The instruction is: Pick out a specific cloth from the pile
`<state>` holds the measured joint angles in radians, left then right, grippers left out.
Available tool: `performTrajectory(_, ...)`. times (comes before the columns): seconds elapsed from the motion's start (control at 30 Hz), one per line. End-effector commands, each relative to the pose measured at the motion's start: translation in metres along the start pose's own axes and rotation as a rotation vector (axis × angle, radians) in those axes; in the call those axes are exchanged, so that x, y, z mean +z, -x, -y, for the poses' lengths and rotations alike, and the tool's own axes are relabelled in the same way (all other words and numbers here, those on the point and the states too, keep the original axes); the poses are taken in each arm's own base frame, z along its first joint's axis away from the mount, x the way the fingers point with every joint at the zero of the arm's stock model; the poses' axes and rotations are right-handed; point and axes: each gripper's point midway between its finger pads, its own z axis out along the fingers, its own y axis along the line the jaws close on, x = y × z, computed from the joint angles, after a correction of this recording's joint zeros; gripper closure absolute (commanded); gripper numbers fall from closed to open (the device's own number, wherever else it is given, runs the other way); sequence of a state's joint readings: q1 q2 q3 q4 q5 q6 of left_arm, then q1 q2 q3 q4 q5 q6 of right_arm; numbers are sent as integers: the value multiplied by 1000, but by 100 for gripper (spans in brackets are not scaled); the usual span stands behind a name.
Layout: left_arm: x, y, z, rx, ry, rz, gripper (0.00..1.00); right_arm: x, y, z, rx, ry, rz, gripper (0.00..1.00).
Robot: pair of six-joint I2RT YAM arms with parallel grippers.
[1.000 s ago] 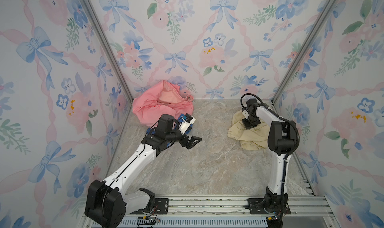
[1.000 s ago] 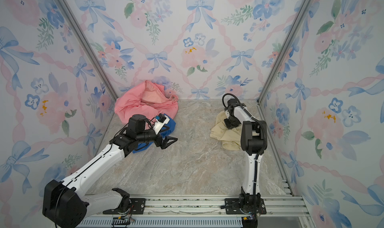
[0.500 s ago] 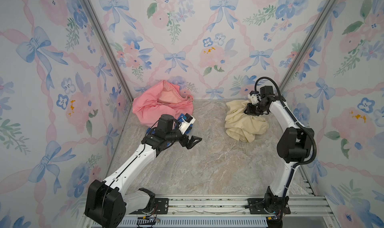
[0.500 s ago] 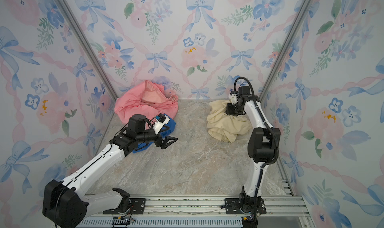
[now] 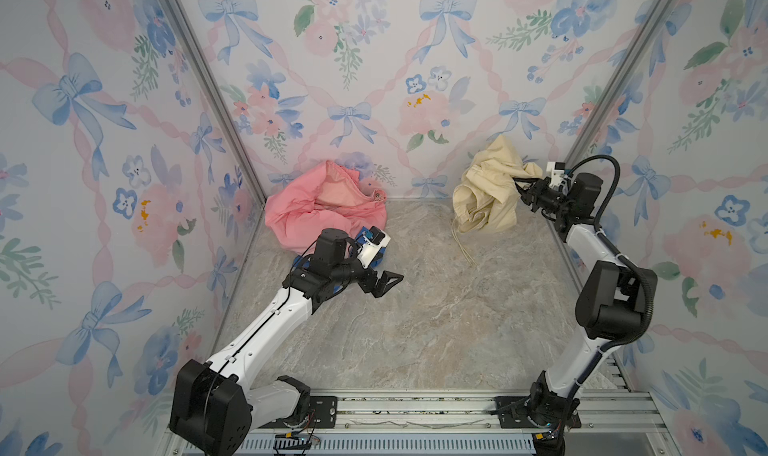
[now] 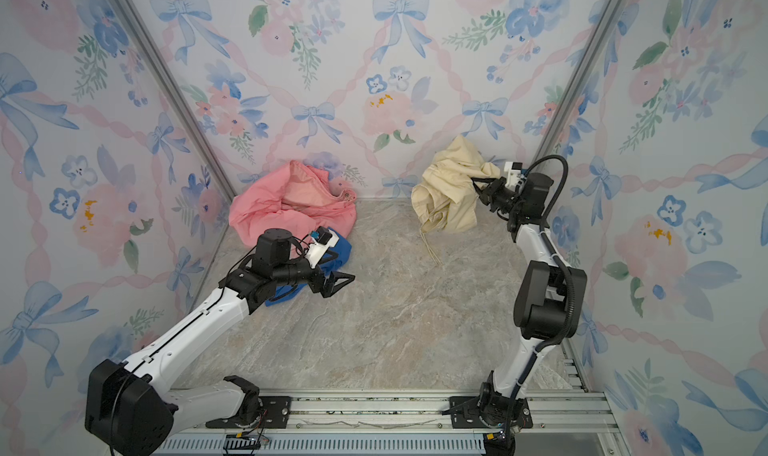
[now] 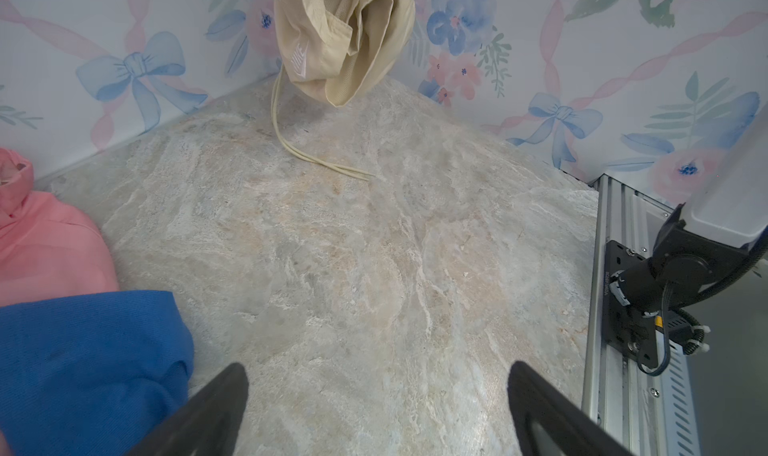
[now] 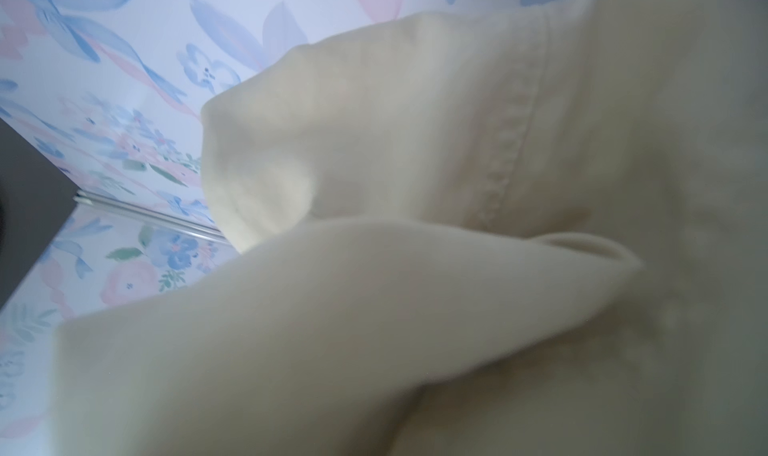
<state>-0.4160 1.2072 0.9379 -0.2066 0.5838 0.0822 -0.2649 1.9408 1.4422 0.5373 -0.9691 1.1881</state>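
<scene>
The cloth [image 5: 486, 192] [image 6: 449, 192], pale cream with a thin drawstring [image 5: 463, 242], hangs bunched at the back right, apart from the pile. My right gripper [image 5: 519, 186] [image 6: 478, 184] is shut on its upper right edge. The cord trails on the floor [image 7: 291, 142]. Cream fabric [image 8: 415, 225] fills the right wrist view and hides the jaws. The pile sits at the back left: a pink garment [image 5: 320, 208] [image 6: 286, 204] and a blue cloth [image 6: 338, 250] [image 7: 83, 350]. My left gripper [image 5: 388, 281] [image 7: 378, 391] stands open and empty over bare floor beside the blue cloth.
Floral wall panels close in the left, back and right sides, with aluminium posts in the corners. A metal rail [image 5: 415, 408] carrying both arm bases runs along the front edge. The right arm's base [image 7: 648, 300] shows in the left wrist view.
My right gripper has risen and swung toward the right wall, pulling the cream cloth up off the floor. The left arm has not moved.
</scene>
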Motion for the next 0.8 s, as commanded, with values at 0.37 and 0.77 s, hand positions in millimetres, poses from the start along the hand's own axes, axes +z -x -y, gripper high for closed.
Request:
performTrajectory(0.37,-3,5,-4,8,21,14,2,-31,-25,91,141,32,-23,100)
performTrajectory(0.77,-4,7,-4,5,13,19,2,-51,-111,142,-578,-1062,-442,100)
